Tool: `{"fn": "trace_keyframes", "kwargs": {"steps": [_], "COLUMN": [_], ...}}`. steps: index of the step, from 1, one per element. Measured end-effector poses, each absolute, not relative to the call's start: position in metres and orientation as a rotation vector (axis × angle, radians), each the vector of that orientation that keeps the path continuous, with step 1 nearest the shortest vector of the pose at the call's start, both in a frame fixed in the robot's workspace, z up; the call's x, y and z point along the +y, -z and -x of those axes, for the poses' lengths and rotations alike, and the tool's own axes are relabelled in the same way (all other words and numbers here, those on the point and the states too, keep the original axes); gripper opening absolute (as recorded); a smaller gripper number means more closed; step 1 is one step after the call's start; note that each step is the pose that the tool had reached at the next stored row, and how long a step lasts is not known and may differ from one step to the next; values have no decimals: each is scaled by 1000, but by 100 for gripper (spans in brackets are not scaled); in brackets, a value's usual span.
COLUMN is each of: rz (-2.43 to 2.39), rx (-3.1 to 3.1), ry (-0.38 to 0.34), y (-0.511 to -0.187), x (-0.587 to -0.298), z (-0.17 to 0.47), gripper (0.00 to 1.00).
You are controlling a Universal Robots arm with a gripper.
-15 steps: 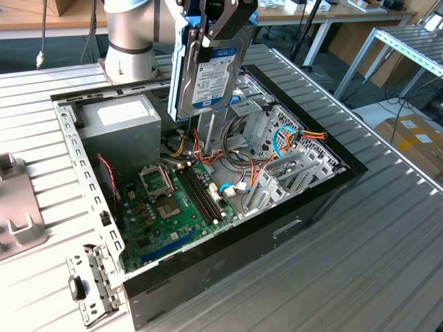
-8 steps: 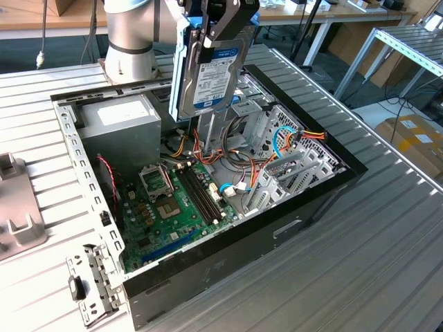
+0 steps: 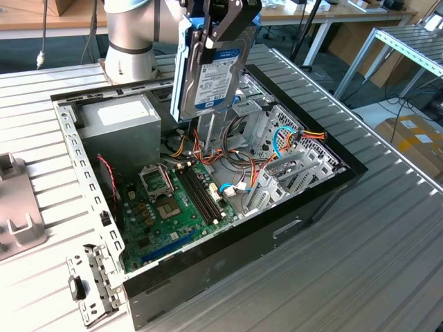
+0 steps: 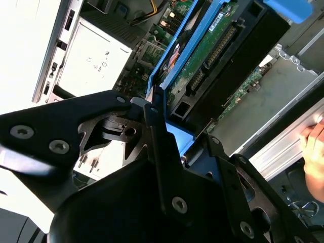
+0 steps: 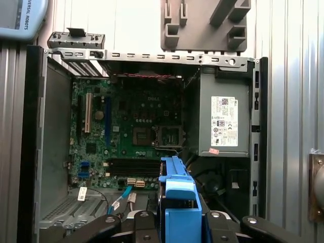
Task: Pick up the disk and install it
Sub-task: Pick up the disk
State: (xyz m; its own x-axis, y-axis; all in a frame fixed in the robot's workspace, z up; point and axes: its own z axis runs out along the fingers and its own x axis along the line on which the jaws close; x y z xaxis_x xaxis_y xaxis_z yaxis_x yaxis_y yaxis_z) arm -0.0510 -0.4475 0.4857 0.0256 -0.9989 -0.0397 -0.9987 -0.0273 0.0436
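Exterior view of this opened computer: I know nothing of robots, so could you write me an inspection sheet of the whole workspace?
Surface: ribbed metal table, carrying an open computer case.
Job's things: disk in its blue frame, held on edge above the case, not yet seated.
Clutter: grey fixture block on the table at the exterior view's left.
Grippers: gripper shut on the disk from above.
Cables: orange, yellow and red wires loose inside the case, near the drive cage.
Surroundings: cardboard box on the floor; a person's hand in the second wrist view.
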Motion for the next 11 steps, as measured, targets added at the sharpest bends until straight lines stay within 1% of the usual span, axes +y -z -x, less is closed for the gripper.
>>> {"fn": "trace_keyframes", "kwargs": {"steps": [11], "rz": [-2247], "rx": [-2188], "ry": [92], "y": [-486], "x": [-451], "z": [48], "gripper": [37]}}
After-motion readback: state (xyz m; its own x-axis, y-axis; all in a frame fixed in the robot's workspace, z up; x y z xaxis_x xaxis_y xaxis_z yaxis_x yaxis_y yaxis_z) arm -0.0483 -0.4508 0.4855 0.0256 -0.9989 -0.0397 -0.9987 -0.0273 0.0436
